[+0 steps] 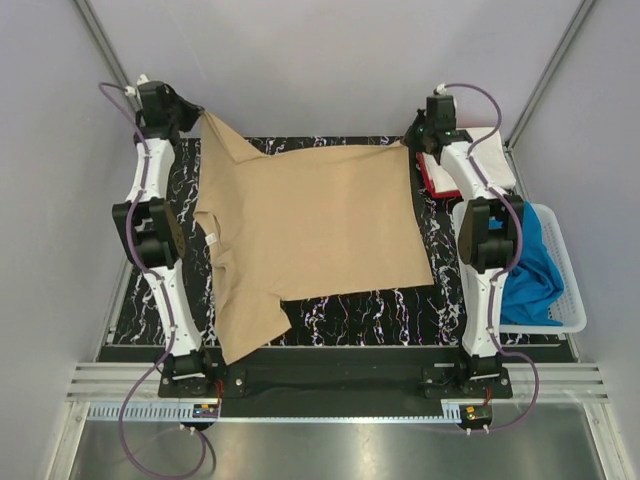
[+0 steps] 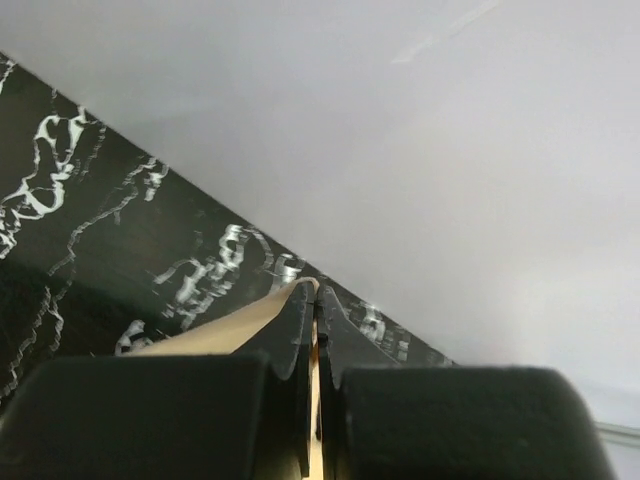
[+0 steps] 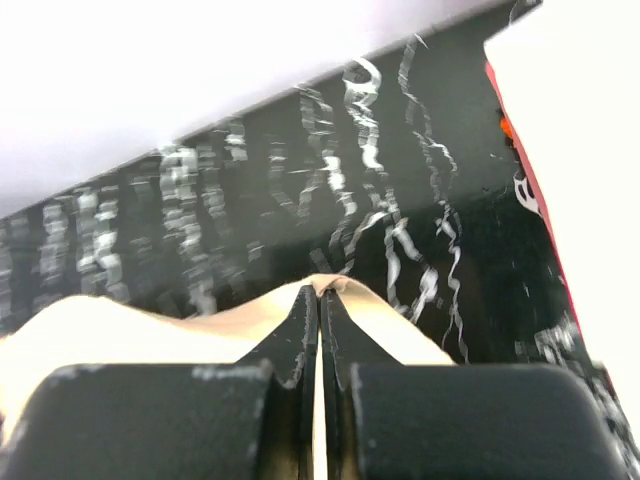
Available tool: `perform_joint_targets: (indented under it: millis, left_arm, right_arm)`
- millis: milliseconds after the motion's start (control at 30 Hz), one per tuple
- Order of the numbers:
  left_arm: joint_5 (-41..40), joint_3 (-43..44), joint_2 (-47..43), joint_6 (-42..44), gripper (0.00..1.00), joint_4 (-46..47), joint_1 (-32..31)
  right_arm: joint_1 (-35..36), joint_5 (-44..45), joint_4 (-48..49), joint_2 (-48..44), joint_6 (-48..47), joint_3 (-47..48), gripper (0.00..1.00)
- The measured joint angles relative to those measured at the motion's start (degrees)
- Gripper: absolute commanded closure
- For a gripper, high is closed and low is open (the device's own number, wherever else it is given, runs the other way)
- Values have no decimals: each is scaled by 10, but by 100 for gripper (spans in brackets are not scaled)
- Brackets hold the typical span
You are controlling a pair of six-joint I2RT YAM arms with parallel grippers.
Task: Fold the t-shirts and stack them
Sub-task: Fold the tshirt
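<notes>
The tan t-shirt (image 1: 310, 225) lies spread over the black marbled mat (image 1: 330, 310), its far edge lifted at both corners. My left gripper (image 1: 197, 118) is shut on the shirt's far left corner (image 2: 270, 305), pinched between the closed jaws. My right gripper (image 1: 418, 140) is shut on the far right corner (image 3: 350, 295). A white shirt (image 1: 490, 150) lies folded on a red one (image 1: 436, 180) at the far right; both show in the right wrist view (image 3: 560, 100). The bright blue shirt (image 1: 532, 265) sits in the basket.
A white mesh basket (image 1: 570, 290) stands at the right edge beside the right arm. The grey back wall (image 1: 320, 60) is close behind both grippers. Metal rails (image 1: 330, 385) run along the near edge.
</notes>
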Motion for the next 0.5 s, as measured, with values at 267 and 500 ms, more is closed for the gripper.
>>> perform_joint_targets:
  millis: [267,500]
  left_arm:
    - [28,-36,-246,-26,100,-8,12]
    - [41,-33,-419,-33,100,13,53]
  right_arm:
    - [2,0,-50,-277,-18,-26,100]
    - [2,-19,-22,-485,-8,-74,100]
